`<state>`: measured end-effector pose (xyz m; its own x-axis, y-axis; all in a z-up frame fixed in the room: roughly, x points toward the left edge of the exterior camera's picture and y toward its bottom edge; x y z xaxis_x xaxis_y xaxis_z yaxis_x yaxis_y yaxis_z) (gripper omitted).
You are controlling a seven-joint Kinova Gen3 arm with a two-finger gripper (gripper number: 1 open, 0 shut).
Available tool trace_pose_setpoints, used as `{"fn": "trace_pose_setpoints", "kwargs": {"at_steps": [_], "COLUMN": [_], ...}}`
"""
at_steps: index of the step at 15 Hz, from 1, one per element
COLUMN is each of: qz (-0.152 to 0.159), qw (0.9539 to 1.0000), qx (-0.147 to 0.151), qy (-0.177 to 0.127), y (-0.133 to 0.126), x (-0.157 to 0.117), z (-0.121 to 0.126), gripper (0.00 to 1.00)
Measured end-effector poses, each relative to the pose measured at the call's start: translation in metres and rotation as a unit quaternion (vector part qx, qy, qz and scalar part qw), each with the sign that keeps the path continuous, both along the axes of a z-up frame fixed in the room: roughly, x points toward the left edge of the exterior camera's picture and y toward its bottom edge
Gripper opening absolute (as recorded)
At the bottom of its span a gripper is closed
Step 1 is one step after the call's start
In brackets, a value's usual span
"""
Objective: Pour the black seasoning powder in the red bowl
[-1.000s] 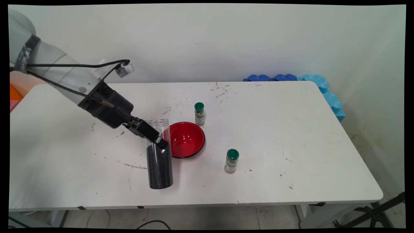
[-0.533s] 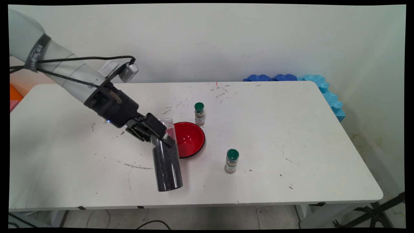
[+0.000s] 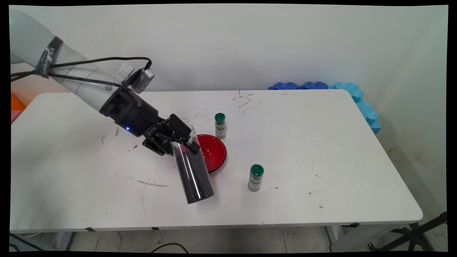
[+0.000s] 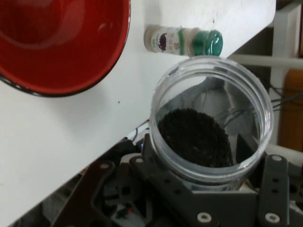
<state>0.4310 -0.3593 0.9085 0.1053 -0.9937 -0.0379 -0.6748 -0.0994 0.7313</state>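
Observation:
My gripper (image 3: 184,142) is shut on the upper part of a clear jar (image 3: 192,171) holding black grains. The jar is tilted, with its open mouth to the upper left and its base to the lower right, low over the table (image 3: 321,142). I cannot tell whether the base touches. Right behind the jar sits a red bowl (image 3: 215,154), partly hidden by it. In the hand view the jar's (image 4: 210,123) open mouth faces the camera, with the grains deep inside. There the bowl (image 4: 61,42) lies at the upper left, empty as far as it shows.
Two small green-capped spice bottles stand upright, one (image 3: 220,125) just behind the bowl and the other (image 3: 255,177) to its front right. The hand view shows one bottle (image 4: 182,41). Blue foam pieces (image 3: 342,89) line the table's far right corner.
The hand has moved right and slightly up, turning as it went. The jar it holds has gone from upright to tilted, its base swinging right and hiding more of the bowl.

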Motion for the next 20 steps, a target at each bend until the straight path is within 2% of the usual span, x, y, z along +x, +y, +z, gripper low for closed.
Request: {"fn": "trace_pose_setpoints", "kwargs": {"at_steps": [6,11,16,20], "qz": [0.053,0.11,0.176,0.211], "qw": [0.9972,0.989,0.9714,0.9574], "qx": [0.051,0.097,0.156,0.191], "qy": [0.007,0.016,0.034,0.046], "y": [-0.004,-0.01,-0.018,-0.024], "x": [0.001,0.003,0.004,0.004], "z": [-0.004,-0.009,-0.013,-0.017], "gripper": [0.0,0.0,0.0,0.0]}}
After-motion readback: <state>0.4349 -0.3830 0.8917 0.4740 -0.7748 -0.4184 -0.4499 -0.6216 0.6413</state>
